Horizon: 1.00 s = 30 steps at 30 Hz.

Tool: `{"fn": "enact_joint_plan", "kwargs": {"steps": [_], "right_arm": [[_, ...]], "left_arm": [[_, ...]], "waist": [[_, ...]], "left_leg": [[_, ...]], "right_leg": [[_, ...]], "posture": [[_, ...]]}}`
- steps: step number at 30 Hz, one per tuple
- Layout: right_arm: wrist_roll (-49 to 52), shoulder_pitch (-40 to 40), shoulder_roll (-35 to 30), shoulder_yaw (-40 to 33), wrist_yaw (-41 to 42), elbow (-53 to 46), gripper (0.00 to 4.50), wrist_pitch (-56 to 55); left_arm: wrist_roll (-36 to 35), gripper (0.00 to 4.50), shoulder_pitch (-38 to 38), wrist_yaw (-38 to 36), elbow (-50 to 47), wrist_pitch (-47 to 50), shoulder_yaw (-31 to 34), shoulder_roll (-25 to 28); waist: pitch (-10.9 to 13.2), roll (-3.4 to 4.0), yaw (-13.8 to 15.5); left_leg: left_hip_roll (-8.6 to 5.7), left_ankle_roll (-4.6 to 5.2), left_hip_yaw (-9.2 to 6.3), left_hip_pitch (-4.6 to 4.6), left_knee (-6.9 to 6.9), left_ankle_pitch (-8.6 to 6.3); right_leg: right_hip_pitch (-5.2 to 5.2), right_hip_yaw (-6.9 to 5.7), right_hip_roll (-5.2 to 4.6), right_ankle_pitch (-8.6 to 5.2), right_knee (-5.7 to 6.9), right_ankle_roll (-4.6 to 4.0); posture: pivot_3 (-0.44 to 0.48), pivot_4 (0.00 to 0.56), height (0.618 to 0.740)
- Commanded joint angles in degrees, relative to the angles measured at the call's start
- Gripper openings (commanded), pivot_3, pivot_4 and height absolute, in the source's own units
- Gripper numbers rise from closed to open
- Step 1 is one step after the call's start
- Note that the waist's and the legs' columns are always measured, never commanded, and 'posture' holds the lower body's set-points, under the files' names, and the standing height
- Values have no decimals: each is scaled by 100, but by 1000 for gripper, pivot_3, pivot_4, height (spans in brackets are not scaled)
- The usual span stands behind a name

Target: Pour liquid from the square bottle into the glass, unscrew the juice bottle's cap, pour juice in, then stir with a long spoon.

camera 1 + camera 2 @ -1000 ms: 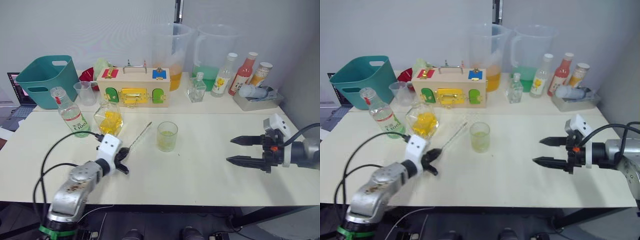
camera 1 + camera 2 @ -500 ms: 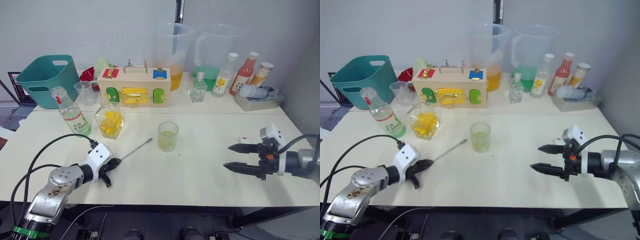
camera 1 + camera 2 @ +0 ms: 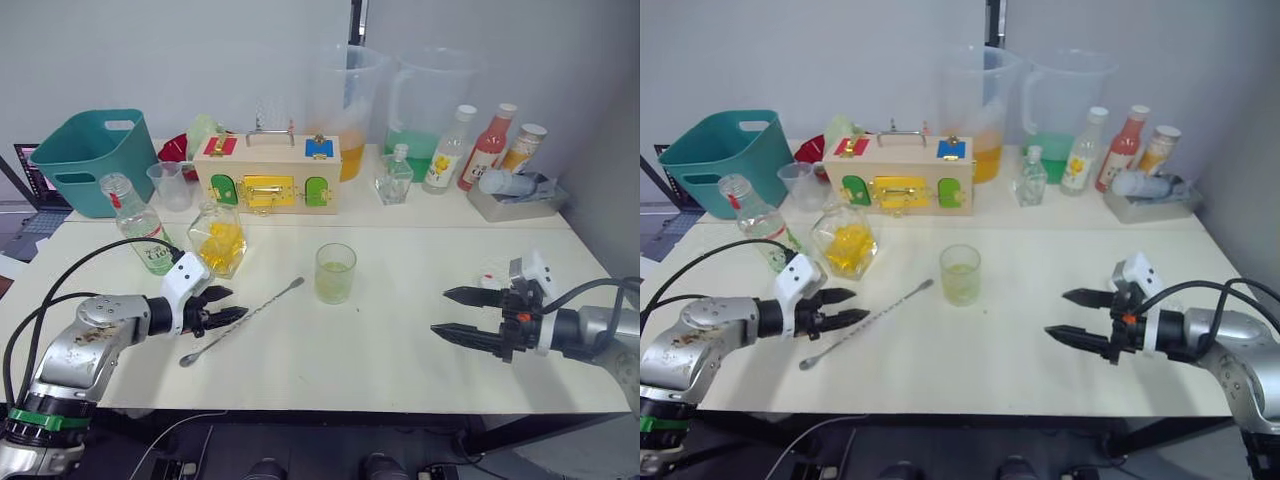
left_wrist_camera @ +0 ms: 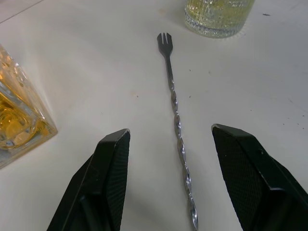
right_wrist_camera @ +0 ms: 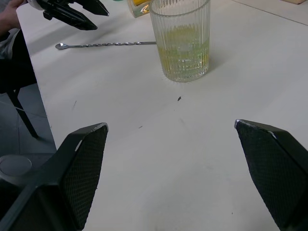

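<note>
The long spoon (image 3: 243,321) lies flat on the white table (image 3: 400,360), slanting from its bowl near the front toward the glass (image 3: 335,272). In the left wrist view its twisted stem (image 4: 177,124) runs between the two spread fingers without touching them. My left gripper (image 3: 220,306) is open over the spoon's lower half. The glass holds a little yellowish liquid. The square bottle (image 3: 218,240) stands just behind the left gripper, and the juice bottle (image 3: 140,232) is to its left. My right gripper (image 3: 440,312) hovers open at the right, empty. A small white cap (image 3: 490,277) lies beside it.
Along the back stand a teal basket (image 3: 88,155), a clear beaker (image 3: 172,185), a wooden latch box (image 3: 268,175), two large pitchers (image 3: 345,105), a small colourless bottle (image 3: 394,176), three more bottles (image 3: 487,148) and a grey tray (image 3: 515,195).
My left gripper has opened and let go of the spoon, which now lies on the table. The left arm has drawn back to the left. The right gripper has edged a little left.
</note>
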Motion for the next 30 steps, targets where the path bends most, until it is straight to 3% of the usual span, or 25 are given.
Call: {"fn": "enact_joint_plan", "kwargs": {"steps": [1,10,19,25,30], "right_arm": [[107,91,29,-218,-87,-218,4500,-149],[118,259,115,-278,-247,-316,4500,-224],[98,178,81,-190,-315,-280,4500,-243],[189,56,100,-117,-332,-239,4500,-108],[292,-110,100,-43,-314,-196,4500,-28]], "left_arm": [[248,2866,-14,-322,103,-41,-367,246],[611,2866,-18,-292,214,348,-899,306],[819,32,1,-146,217,399,-940,302],[732,32,-137,-42,368,366,-612,283],[398,32,-347,197,318,319,25,117]], "waist": [[0,0,-9],[-1,2,-5],[-7,11,-12],[-8,14,-16],[-6,10,-17]], "left_leg": [[0,0,0,-3,0,0],[0,0,4,-14,0,0],[0,0,6,-6,0,0],[1,0,6,-5,0,0],[2,0,6,-12,1,0]], "right_leg": [[-6,0,1,0,4,0],[-23,4,1,0,11,-1],[-17,6,1,0,13,-1],[-18,6,2,0,13,-1],[-26,6,3,0,17,-2]], "posture": [[0,150,731],[0,150,731],[0,150,731],[0,150,731],[0,150,731]]}}
